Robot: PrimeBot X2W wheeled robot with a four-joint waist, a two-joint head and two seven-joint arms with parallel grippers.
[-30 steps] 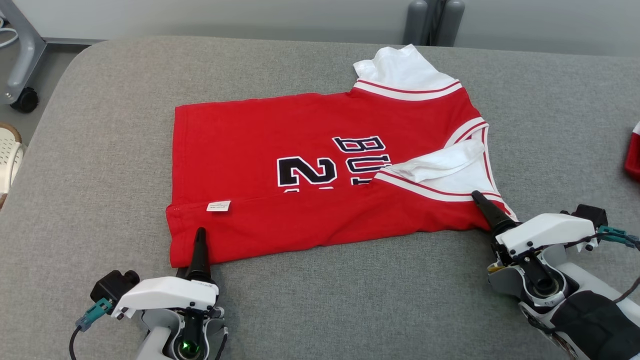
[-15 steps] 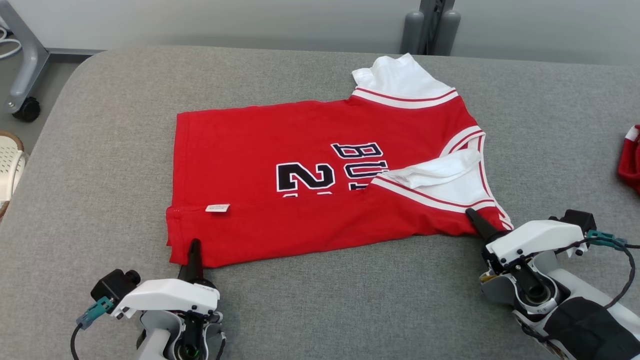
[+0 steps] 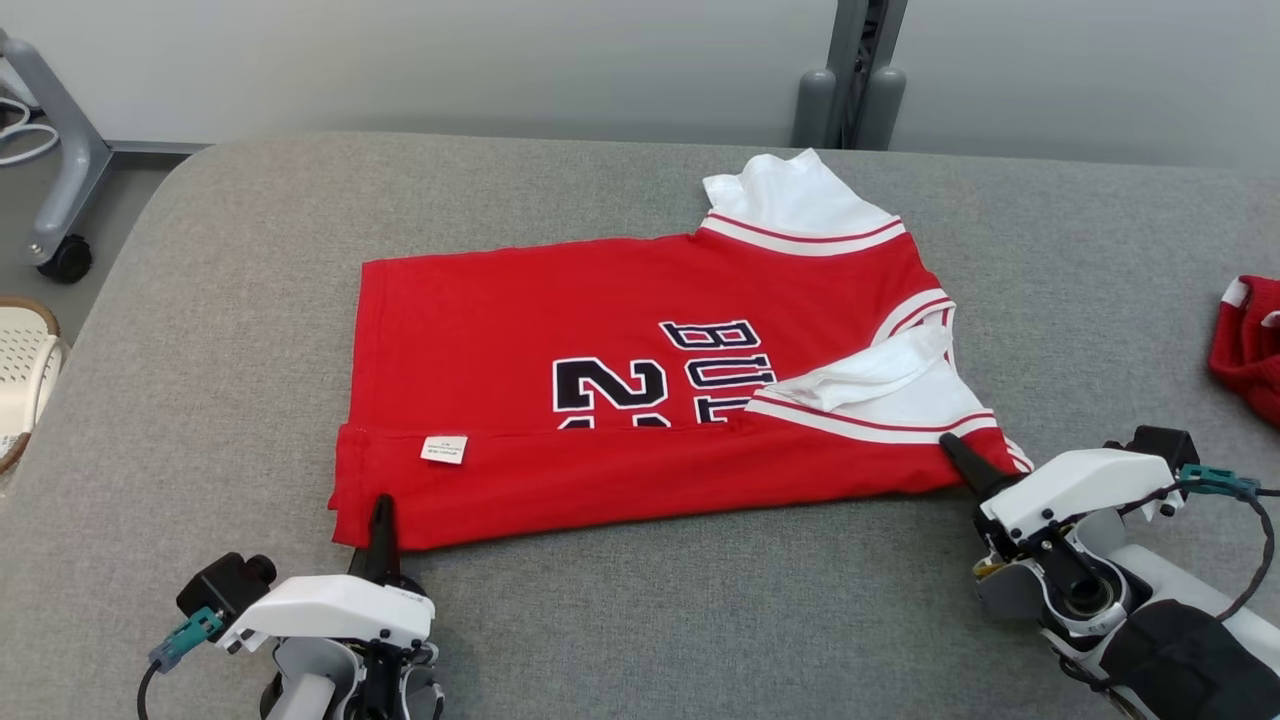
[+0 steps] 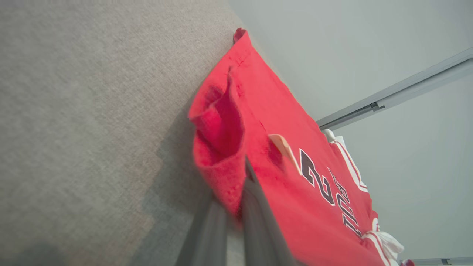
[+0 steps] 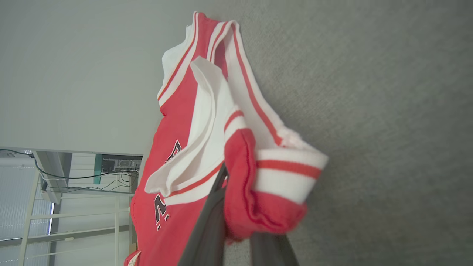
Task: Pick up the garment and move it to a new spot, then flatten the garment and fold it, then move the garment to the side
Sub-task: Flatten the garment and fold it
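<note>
The red jersey-style garment (image 3: 620, 330), with white sleeves and black lettering, lies flat on the grey table (image 3: 200, 350). Its near edge is folded over in a strip. My left gripper (image 3: 380, 515) is shut on the garment's near left corner. In the left wrist view the red hem (image 4: 218, 173) bunches around the fingers (image 4: 255, 221). My right gripper (image 3: 952, 452) is shut on the near right corner by the sleeve trim. The right wrist view shows the red and white cuff (image 5: 266, 177) wrapped over the fingers (image 5: 207, 229).
Another red cloth (image 3: 1245, 345) lies at the table's right edge. A white perforated basket (image 3: 20, 370) sits off the left side. A grey post (image 3: 850, 90) stands behind the table, and a wheeled stand leg (image 3: 60, 250) is at the far left.
The camera has tilted, so the whole scene sits lower in the picture. Both grippers have risen slightly and now hold the garment's near edge.
</note>
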